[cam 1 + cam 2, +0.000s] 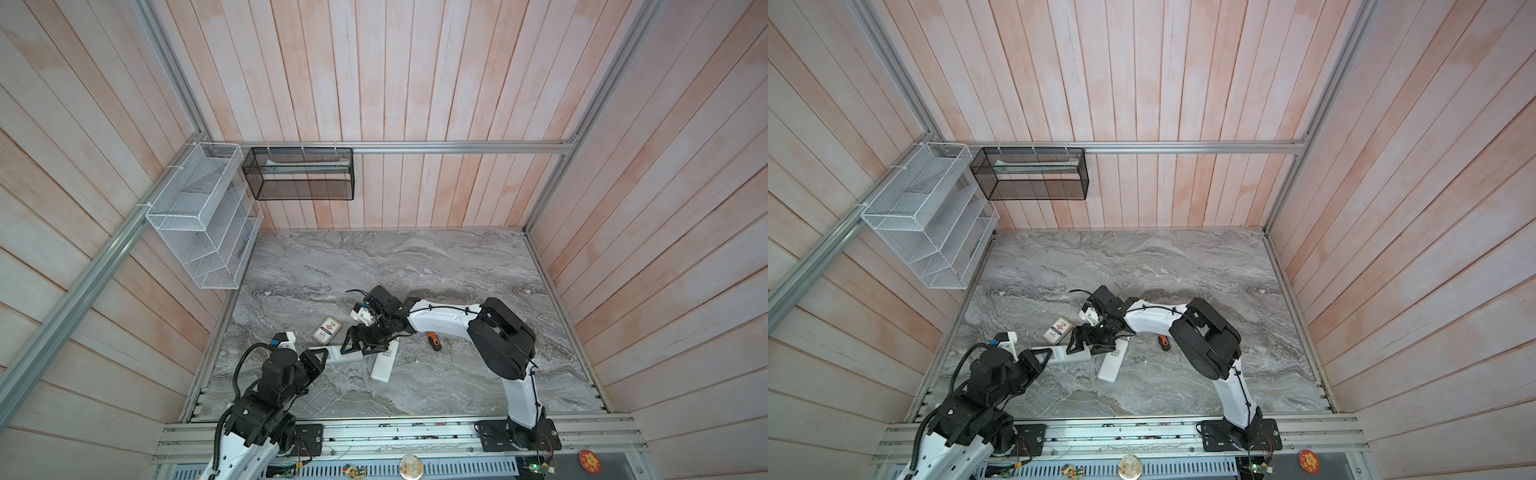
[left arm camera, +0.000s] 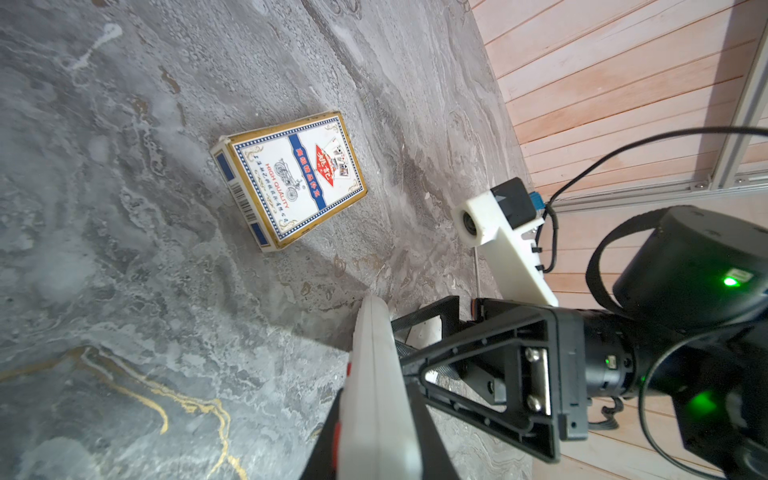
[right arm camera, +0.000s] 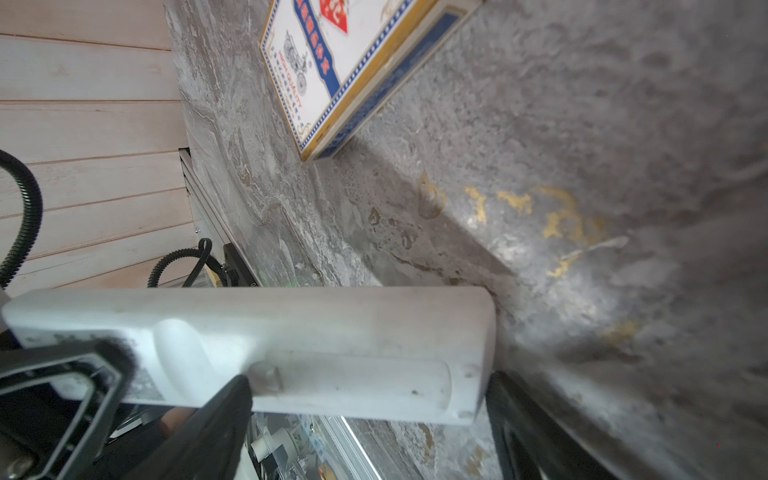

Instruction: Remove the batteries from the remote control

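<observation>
The left gripper is closed firmly on one end of a long white remote control. It holds the remote straight out from its fingertips, low over the grey marble table. Whether the remote rests on the table or hangs just clear of it cannot be told.

The right gripper meets the remote at its free end with jaws spread wide. One of its fingers lies against the remote's back, beside a small tab on the battery cover. The other finger stands just past the end of the remote. It does not appear to have hold of anything.

The cover looks shut and flush with the remote's body. No batteries show in any view, so they are most likely inside this remote, between the right gripper's fingers. The job therefore looks barely begun. The cover has yet to come off, and every cell has yet to be lifted out.

A second remote lies flat just beside the right gripper, partly beneath it. Whether it holds cells cannot be told. A box of playing cards lies near both grippers, off to one side of the held remote. A small orange-and-black screwdriver lies behind the right gripper, close by its forearm.
</observation>
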